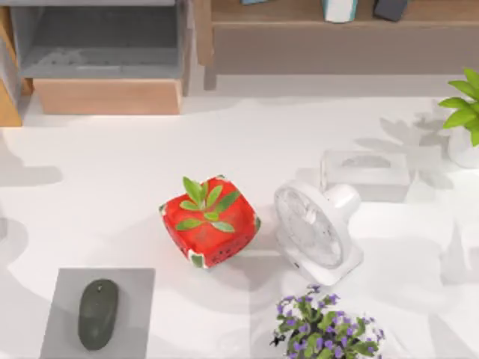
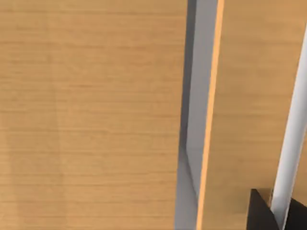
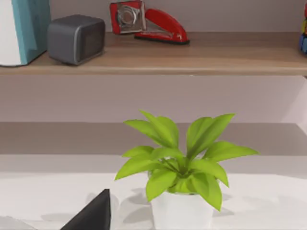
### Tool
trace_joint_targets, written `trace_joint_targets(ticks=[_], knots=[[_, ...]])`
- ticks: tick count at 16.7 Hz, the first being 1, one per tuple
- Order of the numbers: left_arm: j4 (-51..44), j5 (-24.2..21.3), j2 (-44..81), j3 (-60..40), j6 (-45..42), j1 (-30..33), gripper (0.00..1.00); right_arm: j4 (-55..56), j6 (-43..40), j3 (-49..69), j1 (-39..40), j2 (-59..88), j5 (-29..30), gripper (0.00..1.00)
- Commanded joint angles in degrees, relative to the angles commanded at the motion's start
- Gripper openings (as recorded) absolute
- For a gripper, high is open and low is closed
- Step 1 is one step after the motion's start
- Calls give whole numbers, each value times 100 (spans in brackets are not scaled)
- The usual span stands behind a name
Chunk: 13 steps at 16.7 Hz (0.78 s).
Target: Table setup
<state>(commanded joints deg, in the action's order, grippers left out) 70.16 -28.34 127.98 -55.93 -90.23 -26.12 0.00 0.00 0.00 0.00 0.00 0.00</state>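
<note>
The right claw (image 3: 93,213) faces a bright green leafy plant in a white pot (image 3: 180,167). The plant stands just in front of the claw on the white table (image 3: 268,201). Past the plant, higher than the claw, a long wooden shelf (image 3: 216,55) holds a shiny red stapler (image 3: 153,21) and a small grey box (image 3: 76,38). I cannot tell if this claw is wide or narrow (a dark tip of it pokes in low down). The left claw (image 2: 268,215) is right up against a light wooden cabinet wall (image 2: 91,115), and I cannot tell its state either.

The red square pot with a little green sprout (image 1: 209,224) and the round white fan (image 1: 314,228) sit well apart from both claws. I think nothing is picked up yet.

To do this step well, the right claw should open up wide first. Then it should go slowly and straight to the plant. It should grab the pot, not the soft leaves, and keep it upright.
</note>
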Motion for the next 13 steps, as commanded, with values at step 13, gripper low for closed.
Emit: trace_joint_targets(ticks=[13], knots=[[-780, 338, 673, -1485, 19, 325, 0, 0, 0, 0, 0, 0, 0, 100]])
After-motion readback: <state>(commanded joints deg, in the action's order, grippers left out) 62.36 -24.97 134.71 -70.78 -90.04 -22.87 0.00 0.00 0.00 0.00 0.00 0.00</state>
